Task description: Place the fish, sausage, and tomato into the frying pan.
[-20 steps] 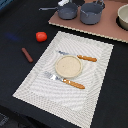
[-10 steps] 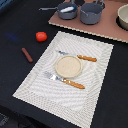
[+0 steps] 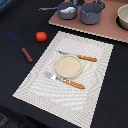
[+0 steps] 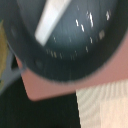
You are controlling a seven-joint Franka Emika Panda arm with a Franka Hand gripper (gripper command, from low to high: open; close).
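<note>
The frying pan [image 3: 66,11] stands on the pink board at the back, its thin handle pointing to the exterior view's left. The white fish [image 3: 66,9] lies inside it. In the wrist view the pan [image 4: 75,45] fills most of the picture with the fish [image 4: 52,17] in it. The red tomato [image 3: 41,36] and the dark reddish sausage [image 3: 27,55] lie on the black table at the exterior view's left. My gripper [image 3: 75,2] shows only as a dark shape at the top edge, above the pan. One of its fingertips shows there.
A deeper grey pot [image 3: 92,13] stands next to the pan on the pink board [image 3: 107,30]. A striped placemat [image 3: 95,85] holds a tan plate [image 3: 68,65], a fork [image 3: 65,80] and a knife [image 3: 80,57] with orange handles. A pale bowl [image 3: 123,16] stands at the back.
</note>
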